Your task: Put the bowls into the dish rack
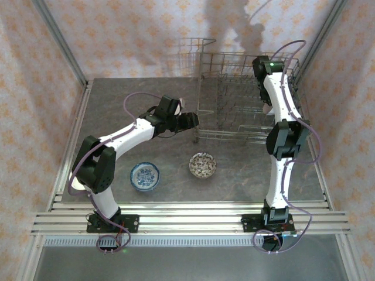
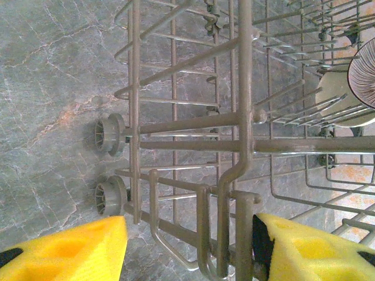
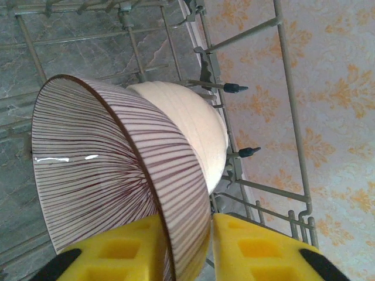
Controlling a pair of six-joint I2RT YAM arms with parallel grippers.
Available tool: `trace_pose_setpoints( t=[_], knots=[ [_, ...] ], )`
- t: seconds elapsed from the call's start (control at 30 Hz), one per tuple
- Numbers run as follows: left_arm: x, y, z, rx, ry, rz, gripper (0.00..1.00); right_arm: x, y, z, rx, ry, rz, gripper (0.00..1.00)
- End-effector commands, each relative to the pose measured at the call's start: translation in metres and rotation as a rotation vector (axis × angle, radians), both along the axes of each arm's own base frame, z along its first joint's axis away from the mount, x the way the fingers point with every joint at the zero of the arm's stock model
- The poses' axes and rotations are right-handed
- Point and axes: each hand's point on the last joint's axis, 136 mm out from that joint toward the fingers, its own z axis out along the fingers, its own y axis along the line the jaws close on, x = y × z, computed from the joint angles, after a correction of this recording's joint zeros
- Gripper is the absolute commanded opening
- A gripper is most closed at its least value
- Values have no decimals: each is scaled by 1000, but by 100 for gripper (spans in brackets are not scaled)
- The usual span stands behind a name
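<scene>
Left arm bent rightward, left end effector spread wide; right arm extended, right end effector apparently pinched.

left bowl and right bowl lie before the dish rack.

soft even light, grey shadows on back wall, wrist views slightly blurred

Dish rack wires crowd left pincer — front tabletop mostly free
</scene>
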Motion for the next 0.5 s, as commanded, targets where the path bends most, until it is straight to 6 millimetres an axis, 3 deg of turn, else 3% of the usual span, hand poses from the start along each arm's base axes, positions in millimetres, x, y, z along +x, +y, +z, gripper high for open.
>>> trace_pose_setpoints(
  t=[0.0, 0.17, 0.47],
  knots=[
    [-16, 34, -47, 147, 125, 94, 58, -7, -7, 19, -110, 24, 12, 23],
    [-16, 32, -46, 141, 127, 91, 58, -11, -9, 31, -186, 34, 31, 20],
    [-15, 29, -47, 152, 136, 80, 58, -12, -8, 37, -234, 50, 52, 10]
  ],
)
